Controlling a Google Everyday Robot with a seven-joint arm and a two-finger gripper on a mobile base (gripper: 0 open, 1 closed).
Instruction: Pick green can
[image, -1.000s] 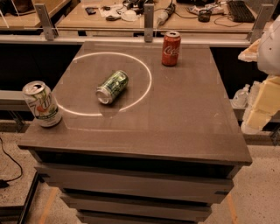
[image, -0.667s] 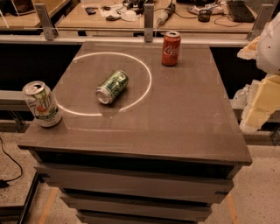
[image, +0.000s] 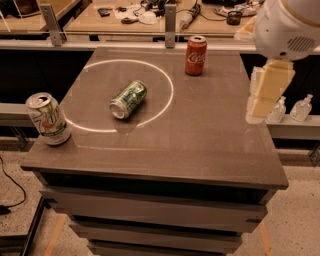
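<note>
The pale cream, blocky tool (image: 265, 95) hangs under a rounded white arm housing (image: 289, 25) over the right edge of the bench (image: 200, 145), a grey-brown flat-topped cabinet with drawers below. The tool is fully open; it touches no can.

Well to its left, the dark green drink can with pale streaks (image: 128, 99) lies on its side inside a thin white ring (image: 167, 75) marked on the bench top, with one silver end turned toward the near left.

A red Coca-Cola can (image: 196, 55) stands upright near the far edge, just outside the ring. A mostly white 7UP can (image: 48, 119) stands upright at the left edge, outside the ring, towards the front corner.

Two small clear bottles (image: 301, 107) sit on a ledge beyond the bench's right side.
</note>
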